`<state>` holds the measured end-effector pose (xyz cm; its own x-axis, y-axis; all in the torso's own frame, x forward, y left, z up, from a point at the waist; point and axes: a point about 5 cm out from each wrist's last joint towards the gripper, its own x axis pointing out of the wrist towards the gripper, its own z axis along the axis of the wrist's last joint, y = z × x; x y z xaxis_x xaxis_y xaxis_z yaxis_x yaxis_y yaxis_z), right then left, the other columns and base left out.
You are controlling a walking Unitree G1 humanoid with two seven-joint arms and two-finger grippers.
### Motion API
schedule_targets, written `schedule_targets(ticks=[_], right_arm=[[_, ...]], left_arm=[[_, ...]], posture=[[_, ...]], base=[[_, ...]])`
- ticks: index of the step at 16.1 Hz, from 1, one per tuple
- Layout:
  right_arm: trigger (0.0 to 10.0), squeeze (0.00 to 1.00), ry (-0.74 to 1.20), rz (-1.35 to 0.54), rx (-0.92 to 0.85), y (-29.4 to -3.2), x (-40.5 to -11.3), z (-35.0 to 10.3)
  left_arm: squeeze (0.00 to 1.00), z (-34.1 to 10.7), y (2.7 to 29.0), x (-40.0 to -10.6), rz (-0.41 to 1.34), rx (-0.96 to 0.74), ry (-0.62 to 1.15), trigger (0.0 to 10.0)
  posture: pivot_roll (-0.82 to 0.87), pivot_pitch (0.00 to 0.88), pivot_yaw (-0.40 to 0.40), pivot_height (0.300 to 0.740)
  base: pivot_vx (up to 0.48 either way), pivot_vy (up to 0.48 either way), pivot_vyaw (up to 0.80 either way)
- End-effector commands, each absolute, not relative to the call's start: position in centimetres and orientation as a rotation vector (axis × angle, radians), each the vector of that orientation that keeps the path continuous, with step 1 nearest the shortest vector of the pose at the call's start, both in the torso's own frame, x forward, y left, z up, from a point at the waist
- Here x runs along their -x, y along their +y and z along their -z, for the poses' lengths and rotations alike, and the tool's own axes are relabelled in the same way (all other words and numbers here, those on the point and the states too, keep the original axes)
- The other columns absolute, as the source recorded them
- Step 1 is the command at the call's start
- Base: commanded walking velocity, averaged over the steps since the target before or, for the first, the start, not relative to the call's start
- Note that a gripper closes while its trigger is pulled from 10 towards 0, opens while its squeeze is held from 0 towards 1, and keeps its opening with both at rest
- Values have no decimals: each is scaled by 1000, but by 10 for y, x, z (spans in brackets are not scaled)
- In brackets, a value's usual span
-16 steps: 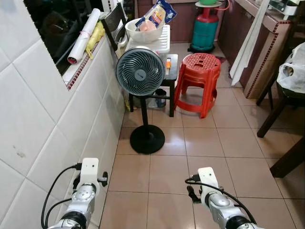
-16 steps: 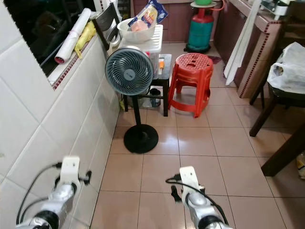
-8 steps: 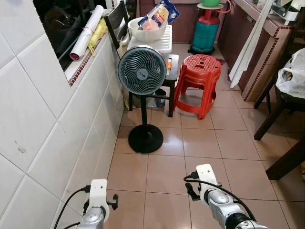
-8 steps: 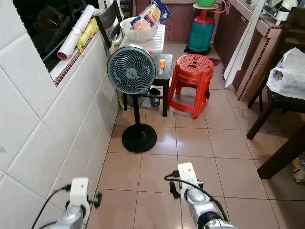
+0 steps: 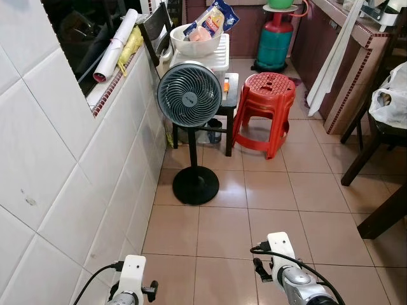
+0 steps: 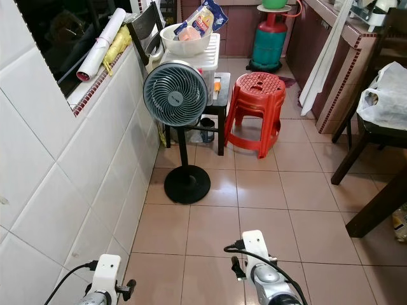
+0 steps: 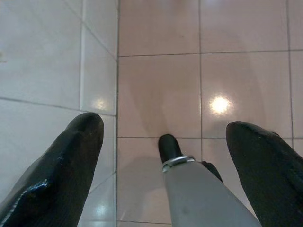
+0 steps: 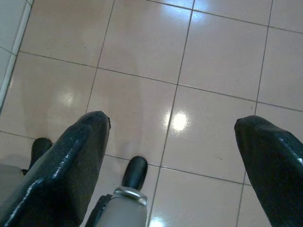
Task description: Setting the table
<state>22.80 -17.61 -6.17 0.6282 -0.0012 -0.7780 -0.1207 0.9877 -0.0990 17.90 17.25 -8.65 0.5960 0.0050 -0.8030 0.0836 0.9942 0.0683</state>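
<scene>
Left wrist view: left gripper (image 7: 163, 137) open above floor (image 7: 156, 90).

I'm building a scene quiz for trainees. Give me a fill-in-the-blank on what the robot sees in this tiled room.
1. The stacked stools beside the fan are ____ in colour.
2. The left gripper has its fingers spread ____ above the floor tiles.
3. The white bowl sits behind the ____.
4. The gas cylinder at the far end is red and ____.

Missing words: red; open; fan; green
</scene>
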Motion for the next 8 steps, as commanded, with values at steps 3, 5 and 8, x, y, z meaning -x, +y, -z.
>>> schedule_targets(ticks=[3,5,8], right_arm=[[10000,0,912,-36,127,-181,-220,66],[10000,0,911,-32,123,-181,-220,66],[10000,0,903,-33,123,-180,-222,65]], left_arm=[[0,92,173,-167,118,-109,977,10000],[0,93,174,-163,127,-108,988,10000],[0,92,172,-166,141,-113,982,10000]], posture=[[-94,0,78,740],[-95,0,80,740],[-97,0,79,740]], base=[[0,0,0],[0,0,0],[0,0,0]])
